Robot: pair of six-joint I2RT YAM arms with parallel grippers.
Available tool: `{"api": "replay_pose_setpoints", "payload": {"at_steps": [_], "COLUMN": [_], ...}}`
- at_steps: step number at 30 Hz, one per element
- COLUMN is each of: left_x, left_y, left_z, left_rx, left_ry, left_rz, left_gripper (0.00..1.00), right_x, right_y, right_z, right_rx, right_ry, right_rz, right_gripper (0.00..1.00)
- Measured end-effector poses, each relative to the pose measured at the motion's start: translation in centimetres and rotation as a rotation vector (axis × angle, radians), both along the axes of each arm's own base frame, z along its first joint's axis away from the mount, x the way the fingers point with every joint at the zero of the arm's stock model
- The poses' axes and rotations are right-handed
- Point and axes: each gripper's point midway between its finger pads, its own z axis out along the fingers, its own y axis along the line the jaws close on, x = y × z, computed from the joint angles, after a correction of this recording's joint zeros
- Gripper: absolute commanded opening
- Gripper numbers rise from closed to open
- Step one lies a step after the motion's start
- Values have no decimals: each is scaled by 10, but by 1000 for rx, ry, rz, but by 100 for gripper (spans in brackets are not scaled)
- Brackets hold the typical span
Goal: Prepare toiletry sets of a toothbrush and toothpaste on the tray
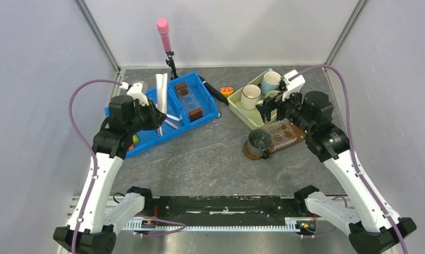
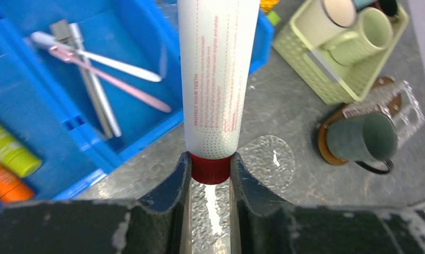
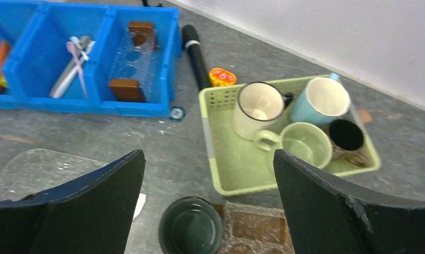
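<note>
Left fingers clamp the red cap of the white tube, lifted at the bin, right fingers spread and empty; a firm grip should carry the tube right of the bin to the right fingers, tail entering first.

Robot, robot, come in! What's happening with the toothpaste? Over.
Left hand shut on white toothpaste tube, red cap end. Right hand open by dark mug on tray. Nothing seen blocking.

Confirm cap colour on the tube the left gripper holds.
Red cap, on a white tube; clearest in the left wrist view.
</note>
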Motion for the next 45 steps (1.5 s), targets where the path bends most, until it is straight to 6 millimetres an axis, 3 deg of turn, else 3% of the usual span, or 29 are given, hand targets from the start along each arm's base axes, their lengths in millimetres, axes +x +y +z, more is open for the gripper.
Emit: {"api": "replay_pose_setpoints", "payload": {"at_steps": [7,16,27,38,45], "left_x": [-15,-41,-53,-63,-61], "left_y": [-54,-131,-179,-200,-206], "left_z": [-6,-9,-23,-32,-31], "left_rx": [-28,-18,46,112,123], "left_ry": [-20,-49,-71,-105,-128], "left_rz": [-217,-475,-593,-675,-677], "left_gripper": [2,2,2,2,2], "right_x": [-1,-7,-8,7,13], "right_y": [35,78,114,115,109], "right_z": [-4,5,4,-14,-17], "right_rx": [137,280,378,403,410], "right_ry": [91,156,239,305,308], "right_rz": [110,206,249,161,108], "right_gripper": [98,97,92,67,36]}}
